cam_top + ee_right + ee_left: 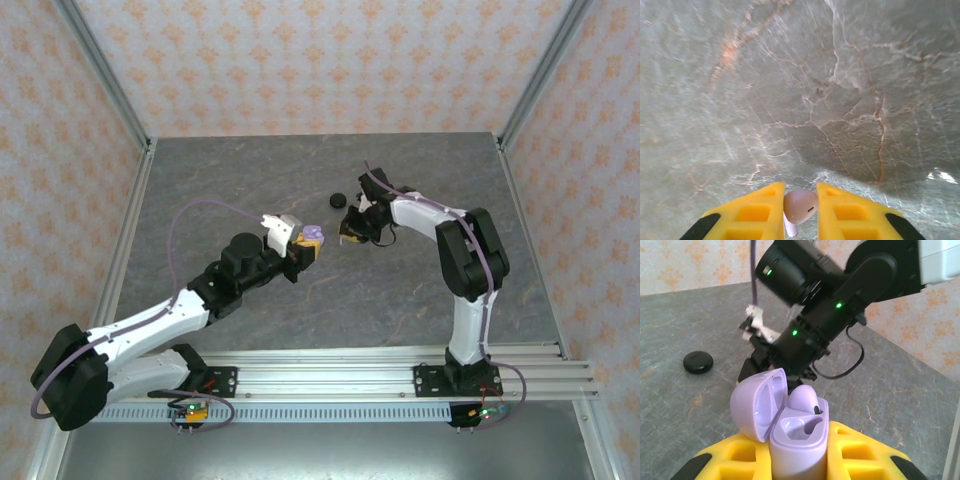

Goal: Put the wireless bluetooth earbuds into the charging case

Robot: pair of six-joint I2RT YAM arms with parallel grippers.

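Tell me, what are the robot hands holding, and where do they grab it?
Left gripper clamps the open lavender charging case by its lower body. Right gripper pinches a lavender earbud by its rounded head.

Field notes: we read this as a robot test cell in a lab, not a home.

- The tabletop [260, 180] is a grey stone-look sheet. Its far, left and right edges are closed by flat panels [320, 60] papered in a pale peach flower print.
- Bare metal posts [105, 75] rise at the far corners.
- A slotted metal rail [330, 378] runs along the near edge. The left arm [140, 335] and right arm [470, 260], both white and black, are bolted to it on black plates.
- A purple cable [208, 205] loops off the left arm.
- Small circuit boards [188, 410] hang below the rail.
- In the left wrist view, green status lights [839, 305] glow on the right arm's joints.
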